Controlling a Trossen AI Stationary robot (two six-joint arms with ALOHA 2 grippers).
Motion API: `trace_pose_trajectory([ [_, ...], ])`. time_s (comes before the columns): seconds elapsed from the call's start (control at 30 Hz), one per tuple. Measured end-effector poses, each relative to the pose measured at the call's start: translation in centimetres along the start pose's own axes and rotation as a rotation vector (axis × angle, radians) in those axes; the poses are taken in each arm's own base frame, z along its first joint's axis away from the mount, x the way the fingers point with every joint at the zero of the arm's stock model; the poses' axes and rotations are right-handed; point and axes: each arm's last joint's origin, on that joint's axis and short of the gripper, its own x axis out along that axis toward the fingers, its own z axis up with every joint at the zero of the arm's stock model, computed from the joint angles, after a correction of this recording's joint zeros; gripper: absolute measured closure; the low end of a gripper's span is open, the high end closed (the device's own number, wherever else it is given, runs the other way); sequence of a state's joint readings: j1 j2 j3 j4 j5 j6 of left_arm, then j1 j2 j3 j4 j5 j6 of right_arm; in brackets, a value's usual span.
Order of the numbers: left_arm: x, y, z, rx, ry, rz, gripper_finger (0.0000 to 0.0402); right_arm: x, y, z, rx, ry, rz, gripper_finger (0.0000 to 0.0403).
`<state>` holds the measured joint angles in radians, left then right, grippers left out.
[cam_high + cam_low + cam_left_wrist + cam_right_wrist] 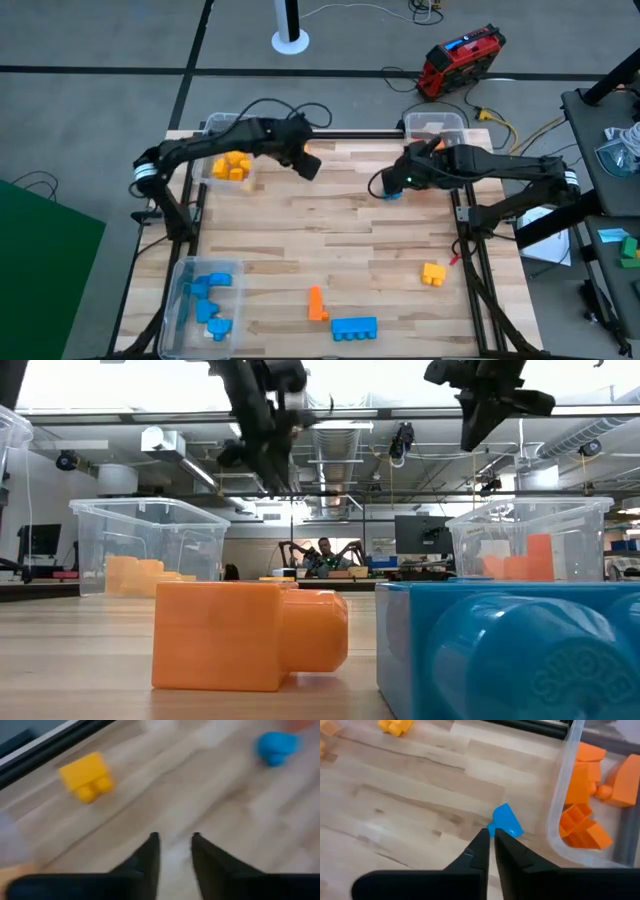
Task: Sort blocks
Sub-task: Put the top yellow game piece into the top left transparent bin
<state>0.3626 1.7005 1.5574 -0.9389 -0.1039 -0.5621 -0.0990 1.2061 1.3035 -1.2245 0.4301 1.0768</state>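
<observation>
Five blocks lie loose on the table: a small blue block is met by the right gripper, jaws nearly closed and holding nothing, beside the orange-filled bin (a nudge could wedge it against that wall). The left gripper, slightly parted and empty, hangs near the far-left bin and a yellow block, while another yellow block, orange block and long blue block rest nearer, with bare wood between.

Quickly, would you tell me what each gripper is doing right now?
Left gripper: open, empty.
Right gripper: shut, empty, beside the small blue plastic block.
</observation>
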Motion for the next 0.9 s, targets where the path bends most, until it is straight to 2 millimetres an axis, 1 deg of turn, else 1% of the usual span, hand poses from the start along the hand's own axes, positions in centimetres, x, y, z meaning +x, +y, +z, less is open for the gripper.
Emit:
trace_pose_trajectory([
  [0.07, 1.3, 1.0, 0.6, -0.027, 0.042, 0.046, 0.037, -0.4, -0.1, -0.4, 0.004, -0.002, 0.011, 0.039],
  [0.1, 1.7, 1.3, 1.0, -0.038, 0.045, 0.06, 0.0385, -0.7, -0.3, -0.6, 0.011, -0.008, 0.012, 0.039],
  [0.13, 2.1, 1.6, 1.3, -0.047, 0.05, 0.073, 0.039, -1.0, -0.4, -0.8, 0.016, -0.015, 0.014, 0.039],
  [0.23, 3.1, 2.2, 2.4, -0.072, 0.062, 0.104, 0.0386, -2.0, -0.9, -1.1, 0.023, -0.054, 0.027, 0.039],
  [0.33, 4.2, 2.2, 3.8, -0.1, 0.027, 0.157, 0.0393, -2.7, -1.3, -1.3, 0.02, -0.088, 0.042, 0.039],
  [0.43, 5.3, 2.1, 5.4, -0.109, -0.017, 0.243, 0.04, -3.1, -1.7, -1.2, 0.014, -0.104, 0.049, 0.039],
  [0.57, 6.7, 2.1, 7.1, -0.107, -0.006, 0.354, 0.0398, -3.2, -1.8, -1.2, 0.002, -0.111, 0.05, 0.039],
  [0.67, 7.6, 1.9, 8.3, -0.094, 0.037, 0.39, 0.0396, -3.1, -1.7, -1.2, -0.011, -0.11, 0.045, 0.039],
  [0.77, 8.9, 1.9, 8.9, -0.072, 0.097, 0.457, 0.0395, -3.0, -1.6, -1.2, -0.025, -0.109, 0.042, 0.039],
  [0.9, 10.7, 2.9, 9.4, -0.064, 0.194, 0.534, 0.0395, -3.0, -1.5, -1.2, -0.039, -0.108, 0.038, 0.039],
])
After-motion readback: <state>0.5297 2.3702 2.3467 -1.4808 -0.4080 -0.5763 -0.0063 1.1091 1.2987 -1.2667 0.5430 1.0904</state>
